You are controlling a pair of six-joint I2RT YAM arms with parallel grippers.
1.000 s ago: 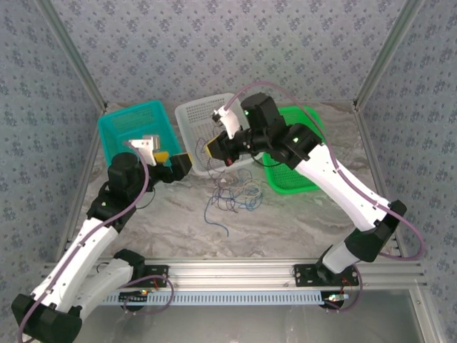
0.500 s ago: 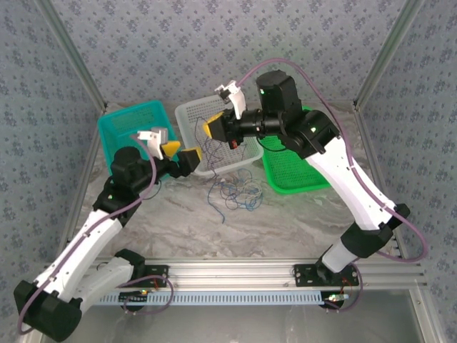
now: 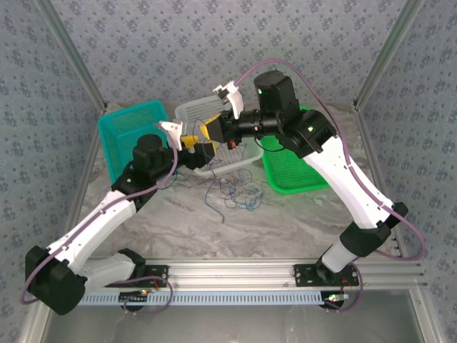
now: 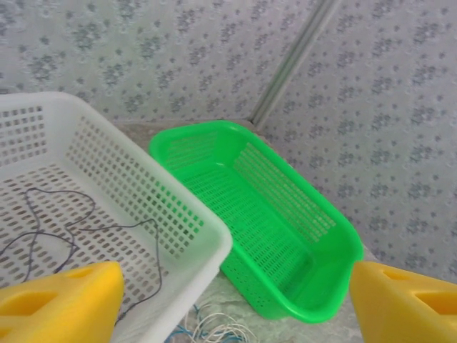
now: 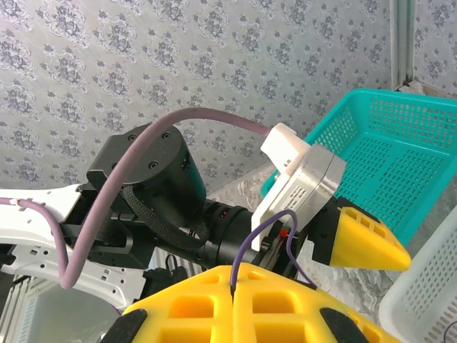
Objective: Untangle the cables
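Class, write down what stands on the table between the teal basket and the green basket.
The white basket stands between the teal basket and the green basket, as the top external view shows.

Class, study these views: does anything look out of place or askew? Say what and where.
The cables lie in a tangled heap on the table before the white basket, strands crossing. One dark strand lies apart inside that basket, and the shut right gripper pinches a thin purple wire.

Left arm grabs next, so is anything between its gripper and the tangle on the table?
Nothing visible does. The open left gripper hangs at the white basket's corner; the tangle lies just beside it.
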